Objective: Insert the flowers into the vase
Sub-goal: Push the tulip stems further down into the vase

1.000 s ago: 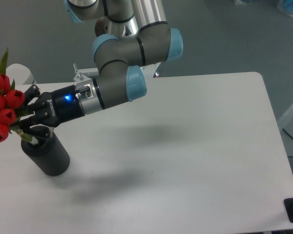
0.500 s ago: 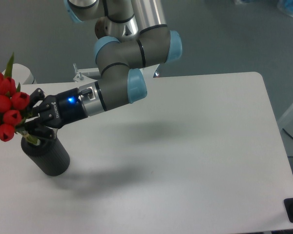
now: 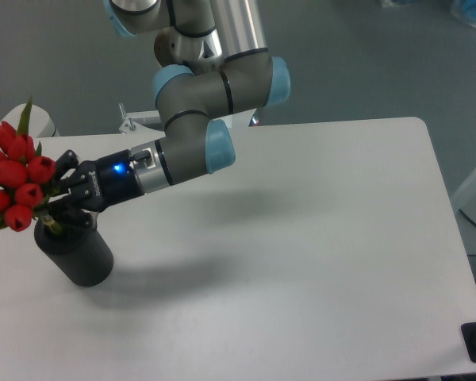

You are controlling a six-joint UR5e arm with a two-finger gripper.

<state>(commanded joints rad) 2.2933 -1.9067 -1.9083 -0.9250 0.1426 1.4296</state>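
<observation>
Red tulip buds with green leaves, the flowers (image 3: 16, 178), left of the black pincer (image 3: 63, 198). Just below it, the matte black vase (image 3: 75, 254). White table (image 3: 301, 238). Grey arm (image 3: 198, 119) with light blue caps.

Table (image 3: 317, 238): white top, rounded corners, matte; I see the arm's soft shadow across its middle. On it, near my left edge of view: one vase (image 3: 75, 252), black, cylindrical, upright, base flat on the surface. Grey floor (image 3: 365, 55) beyond the far edge.
</observation>
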